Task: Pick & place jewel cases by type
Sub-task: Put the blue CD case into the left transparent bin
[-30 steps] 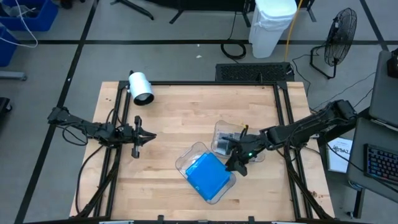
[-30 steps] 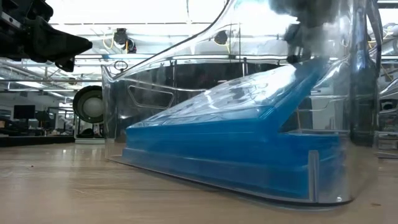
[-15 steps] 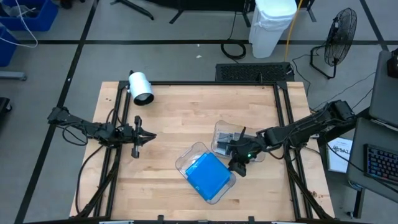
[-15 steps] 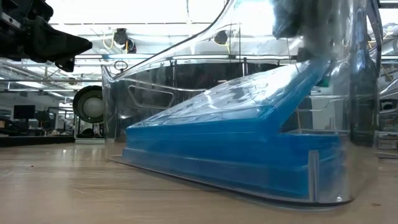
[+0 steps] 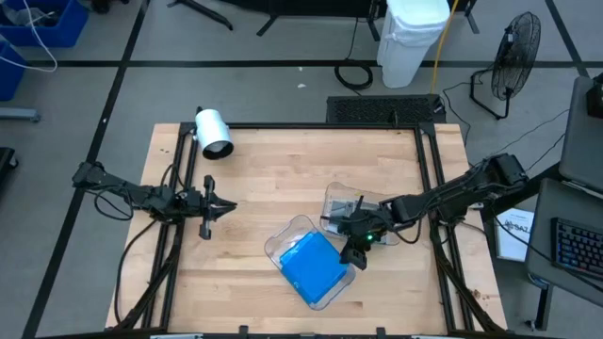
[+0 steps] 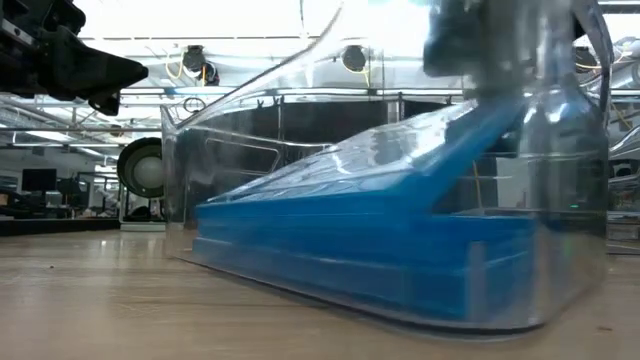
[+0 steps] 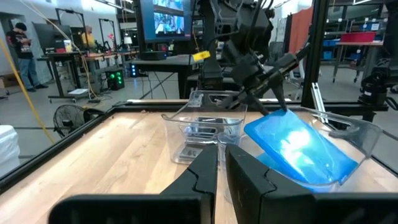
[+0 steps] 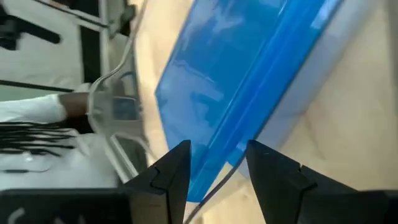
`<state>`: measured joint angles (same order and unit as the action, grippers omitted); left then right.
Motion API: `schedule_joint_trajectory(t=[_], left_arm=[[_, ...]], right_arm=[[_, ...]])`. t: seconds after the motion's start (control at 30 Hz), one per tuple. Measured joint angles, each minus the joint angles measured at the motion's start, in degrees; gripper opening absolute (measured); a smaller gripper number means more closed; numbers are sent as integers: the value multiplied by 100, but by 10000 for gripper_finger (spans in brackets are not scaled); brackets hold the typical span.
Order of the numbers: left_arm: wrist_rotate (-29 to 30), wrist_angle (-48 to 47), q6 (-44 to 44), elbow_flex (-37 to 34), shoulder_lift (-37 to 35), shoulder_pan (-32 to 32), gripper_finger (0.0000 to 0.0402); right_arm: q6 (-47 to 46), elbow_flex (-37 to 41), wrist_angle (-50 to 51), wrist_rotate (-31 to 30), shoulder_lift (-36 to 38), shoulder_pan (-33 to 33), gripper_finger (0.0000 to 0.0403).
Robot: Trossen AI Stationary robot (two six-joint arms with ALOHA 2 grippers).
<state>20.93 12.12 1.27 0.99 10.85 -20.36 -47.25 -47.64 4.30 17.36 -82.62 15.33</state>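
Table (image 5: pixel 273 160): wooden top, framed by dark rails; its far and left portions lie bare.

Clear tray (image 5: pixel 283 243): right of centre toward the near edge, set diagonally, holding the blue jewel cases (image 5: pixel 314 267).

Second clear tray (image 5: pixel 336 202): just beyond, holding dark cases.

Top blue jewel case (image 6: pixel 400 165): tilted, one edge raised toward the right gripper (image 5: pixel 350 252), its flat face sloping down toward the left.

Right gripper: at the first tray's right rim, fingers (image 8: pixel 171 171) parted, straddling the raised blue edge.

Left gripper (image 5: pixel 222 206): well apart at the table's left, fingers closed on nothing.
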Motion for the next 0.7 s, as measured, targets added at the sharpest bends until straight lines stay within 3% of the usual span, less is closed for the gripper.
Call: schedule_joint_trajectory(t=[0.37, 0.7], left_arm=[[2, -4, 0, 0, 0, 0, 37], [2, 7, -1, 0, 0, 2, 37]], right_arm=[[-300, 0, -1697, 418, -99, 0, 137], [-272, 0, -1605, 222, -101, 2, 130]])
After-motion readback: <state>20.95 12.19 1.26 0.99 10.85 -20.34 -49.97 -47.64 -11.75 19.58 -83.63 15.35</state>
